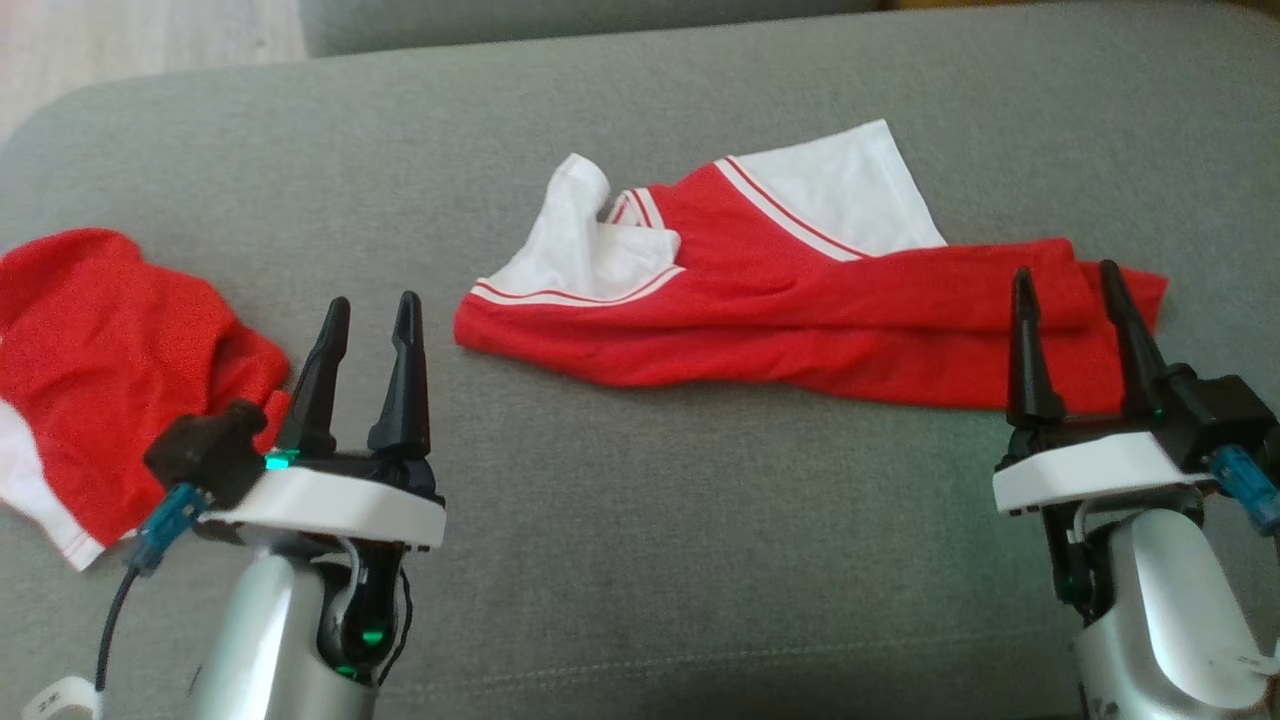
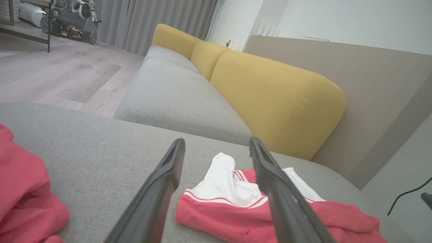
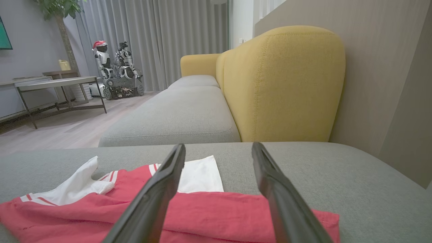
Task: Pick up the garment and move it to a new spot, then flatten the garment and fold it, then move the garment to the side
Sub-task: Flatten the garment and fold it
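stage: garment (image 1: 800, 310) lying mid-cushion (image 1: 640, 520), reaching toward right edge, seemingly half-folded | left gripper (image 1: 374, 300), right gripper (image 1: 1065, 268): both hovering spread wide, gripping nothing | remaining: finishing fold, moving aside

Left tool (image 1: 374, 300): two long black fingers (image 1: 402, 380) tapering to points, on black base. White rounded plate (image 1: 340, 505) beneath. Small green light (image 1: 281, 460) at plate edge. Black block (image 1: 205, 450) on outer side; blue connector (image 1: 165, 525) with black cable (image 1: 112, 620). Silver forearm (image 1: 265, 640), smooth; dark wrist joint (image 1: 365, 625) glowing green.
Right tool (image 1: 1065, 268): same black fingers, white right plate (image 1: 1095, 470), blue right connector (image 1: 1245, 480), silver right forearm (image 1: 1170, 610). In wrist views, fingers matte dark grey.
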### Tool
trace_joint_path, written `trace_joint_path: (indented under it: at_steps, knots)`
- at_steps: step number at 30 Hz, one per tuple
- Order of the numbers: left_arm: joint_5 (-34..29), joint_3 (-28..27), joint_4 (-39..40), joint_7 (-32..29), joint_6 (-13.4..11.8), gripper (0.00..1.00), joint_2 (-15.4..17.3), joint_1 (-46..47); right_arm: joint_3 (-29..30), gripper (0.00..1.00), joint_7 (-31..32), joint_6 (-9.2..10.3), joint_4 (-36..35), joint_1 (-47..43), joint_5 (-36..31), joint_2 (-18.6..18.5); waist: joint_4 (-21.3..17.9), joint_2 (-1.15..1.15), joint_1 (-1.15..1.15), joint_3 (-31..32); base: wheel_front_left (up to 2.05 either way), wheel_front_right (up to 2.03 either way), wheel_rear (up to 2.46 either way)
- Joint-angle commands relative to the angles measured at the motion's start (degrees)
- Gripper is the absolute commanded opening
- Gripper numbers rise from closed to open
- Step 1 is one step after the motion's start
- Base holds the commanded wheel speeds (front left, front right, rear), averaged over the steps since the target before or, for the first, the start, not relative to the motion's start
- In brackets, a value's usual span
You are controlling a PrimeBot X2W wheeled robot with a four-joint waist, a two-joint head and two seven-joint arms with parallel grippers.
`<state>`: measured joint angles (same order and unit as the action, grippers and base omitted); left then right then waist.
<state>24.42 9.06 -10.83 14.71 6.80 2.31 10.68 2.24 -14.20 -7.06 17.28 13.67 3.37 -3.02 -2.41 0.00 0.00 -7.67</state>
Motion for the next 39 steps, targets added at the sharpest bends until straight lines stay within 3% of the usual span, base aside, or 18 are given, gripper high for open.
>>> trace_joint_path:
  at_steps: [1,10,17,22,33,39]
  knots:
    - [-0.18,-1.68,1.48,0.29,-0.14,1.0,0.57,2.37,-1.52,1.0,-0.54,-0.43,-2.19,2.04,0.41,0.13,-0.78,0.0,0.0,-0.9,0.0,0.0,0.0]
    - [-4.16,0.58,-7.35,0.29,0.38,1.0,0.89,11.2,-3.31,1.0,-0.34,-0.43,-3.38,3.94,0.16,0.13,-4.93,0.0,0.0,-5.65,0.0,0.0,0.0]
    - [-5.33,2.95,-19.75,-2.88,0.56,1.0,3.72,24.43,-5.13,1.0,-0.42,-0.43,-4.28,5.08,0.37,0.13,-9.26,0.0,0.0,-8.87,0.0,0.0,0.0]
    - [-1.22,4.08,-26.47,-9.48,0.66,1.0,7.5,33.51,-7.14,1.0,-0.37,-0.43,-4.42,6.68,1.03,0.13,-12.58,0.0,0.0,-10.86,0.0,0.0,0.0]
    - [9.21,17.59,-31.86,-27.82,0.68,1.0,21.1,42.92,-10.73,1.0,-0.65,-0.43,-3.67,9.77,3.4,0.14,-16.78,0.0,0.0,-12.64,0.0,0.0,0.0]
    - [12.68,22.14,-32.13,-30.85,0.69,1.0,23.5,45.36,-11.29,1.0,-0.76,-0.43,-3.36,10.34,4.11,0.14,-17.08,0.0,0.0,-13.83,0.0,0.0,0.0]
